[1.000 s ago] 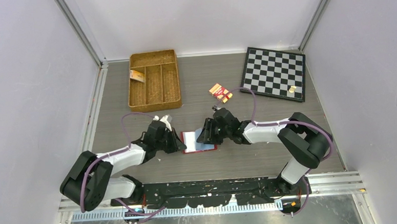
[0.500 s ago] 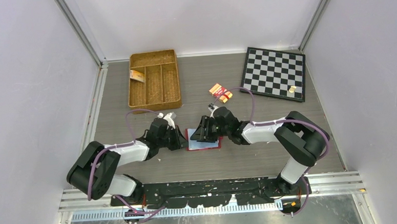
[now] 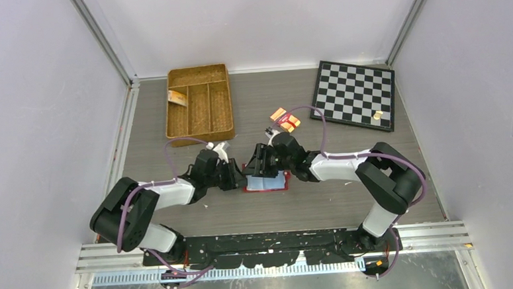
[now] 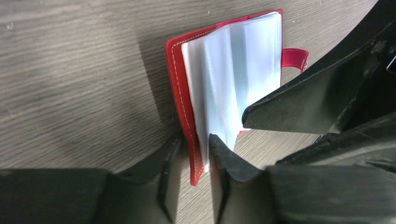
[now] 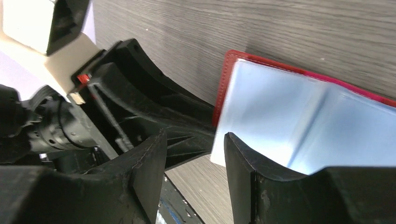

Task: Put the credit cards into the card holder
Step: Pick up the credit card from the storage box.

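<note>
Shifted away: card holder (image 3: 266, 183); L tool (image 4: 194, 141) opening around red cover (image 4: 179, 88), R tool (image 5: 194, 137) parted on clear sleeves (image 4: 233, 70).

arms (image 3: 166, 195): black joints, white links | cables (image 3: 327, 133): purple, looped | gripper fingers (image 5: 240, 169): matte black, wedge-shaped

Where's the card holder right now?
In the top view, the card holder lies open at table centre, between the left gripper and the right gripper.

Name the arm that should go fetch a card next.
Right. The left end effector is opening around the red cover of the card holder; the right end effector is open and empty, so it seems free to leave.
</note>
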`<action>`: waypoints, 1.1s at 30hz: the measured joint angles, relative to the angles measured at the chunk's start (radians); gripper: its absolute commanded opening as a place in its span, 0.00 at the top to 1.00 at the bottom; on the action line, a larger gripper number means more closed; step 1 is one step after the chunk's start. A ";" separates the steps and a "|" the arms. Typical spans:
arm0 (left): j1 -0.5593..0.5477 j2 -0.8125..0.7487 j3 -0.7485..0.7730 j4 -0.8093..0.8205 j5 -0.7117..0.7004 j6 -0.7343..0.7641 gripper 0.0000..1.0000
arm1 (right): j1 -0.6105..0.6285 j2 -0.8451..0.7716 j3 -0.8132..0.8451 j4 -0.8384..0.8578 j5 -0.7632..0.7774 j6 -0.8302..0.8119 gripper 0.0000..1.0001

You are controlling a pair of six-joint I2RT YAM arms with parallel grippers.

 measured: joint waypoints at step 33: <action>0.330 -0.166 0.745 -0.871 -0.220 0.327 0.03 | -0.264 -0.472 0.116 -0.645 0.266 -0.364 0.31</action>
